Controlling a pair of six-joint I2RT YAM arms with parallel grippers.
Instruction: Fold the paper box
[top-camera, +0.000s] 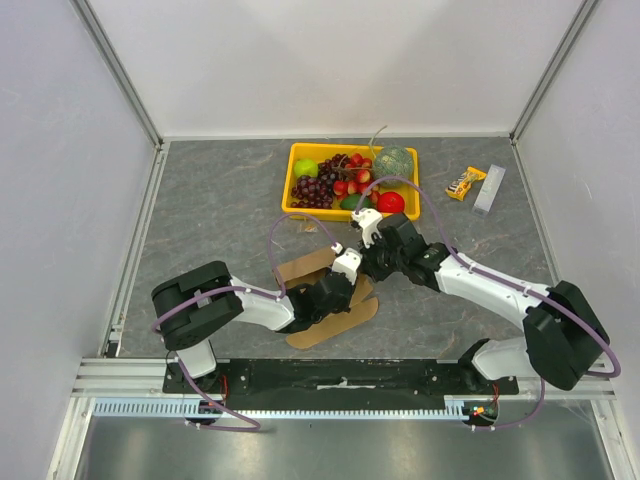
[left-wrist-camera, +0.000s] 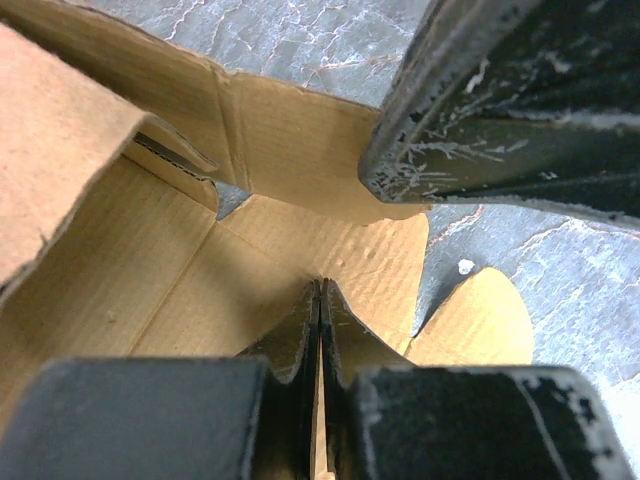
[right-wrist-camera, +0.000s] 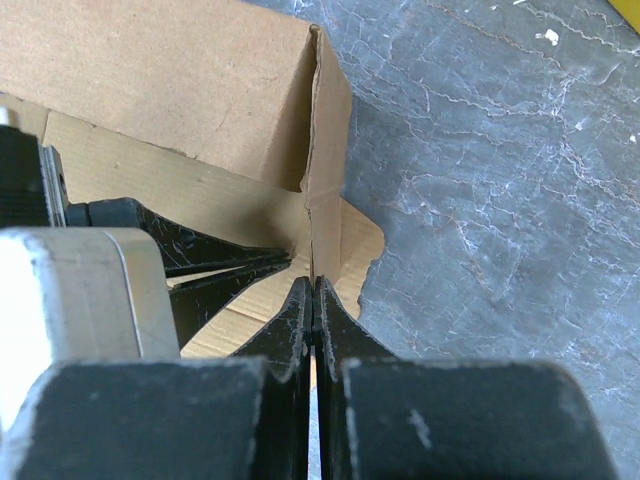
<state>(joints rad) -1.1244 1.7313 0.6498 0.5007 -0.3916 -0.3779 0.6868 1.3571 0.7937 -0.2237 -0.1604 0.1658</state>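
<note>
The paper box (top-camera: 335, 322) is plain brown cardboard, partly folded, and lies on the grey table between the two arms. My left gripper (top-camera: 345, 285) is over its middle. In the left wrist view it (left-wrist-camera: 320, 285) is shut, with its tips against the flat cardboard of the box (left-wrist-camera: 150, 270). My right gripper (top-camera: 362, 268) meets the box from the right. Its tips (right-wrist-camera: 314, 282) are shut on the end of an upright cardboard wall (right-wrist-camera: 180, 70). Each wrist view shows the other gripper's black fingers (left-wrist-camera: 500, 110) (right-wrist-camera: 220, 265) close by.
A yellow tray (top-camera: 296, 150) holding grapes, apples and other fruit stands just behind the box. A small snack packet (top-camera: 465, 183) and a pale bar (top-camera: 489, 189) lie at the back right. White walls enclose the table on three sides.
</note>
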